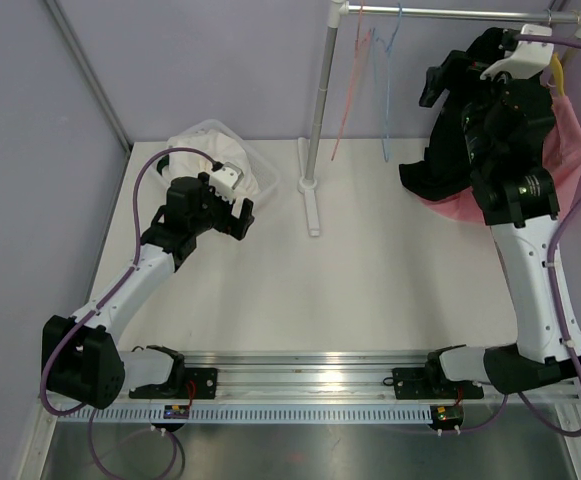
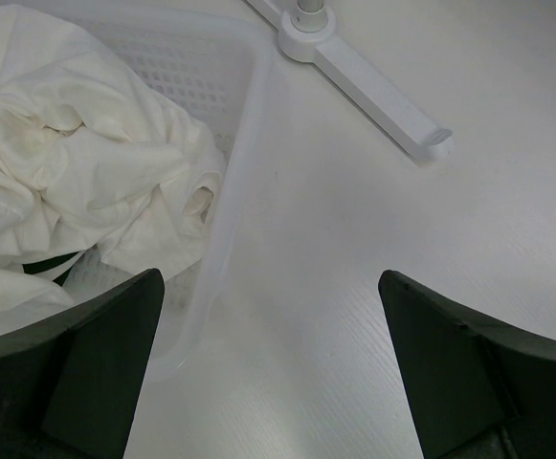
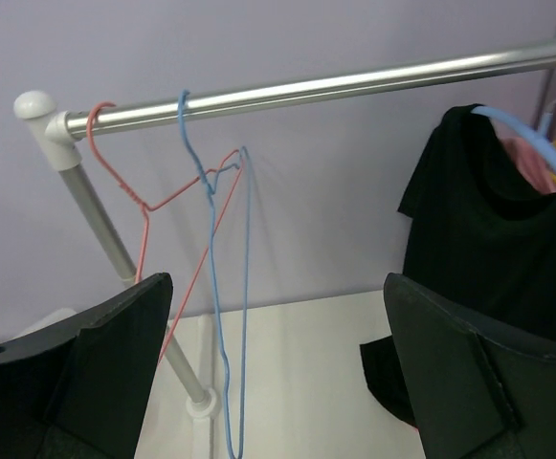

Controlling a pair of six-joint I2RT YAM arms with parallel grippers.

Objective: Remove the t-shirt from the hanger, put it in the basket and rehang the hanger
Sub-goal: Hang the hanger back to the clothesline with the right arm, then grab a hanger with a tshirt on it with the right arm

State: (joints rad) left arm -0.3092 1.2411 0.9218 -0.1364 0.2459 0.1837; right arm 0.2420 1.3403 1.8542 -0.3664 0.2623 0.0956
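Left tool (image 2: 270,287) and right tool (image 3: 278,287) wide — limp black t-shirt (image 3: 488,249) on thick blue hanger (image 3: 528,136).

This was a robot lab cell, not a home. Two arms (image 1: 135,285) were bolted to an aluminium rail (image 1: 310,378) at the edge of a bare white table (image 1: 390,290). Plain lilac panels (image 1: 220,60) boxed it in, and cables (image 1: 137,205) trailed loose. Ahead of the right gripper (image 3: 278,279) stood a clothes rack (image 3: 335,84) with wire hangers (image 3: 144,229). Ahead and left of the left gripper (image 2: 269,279) sat a laundry basket (image 2: 249,115).
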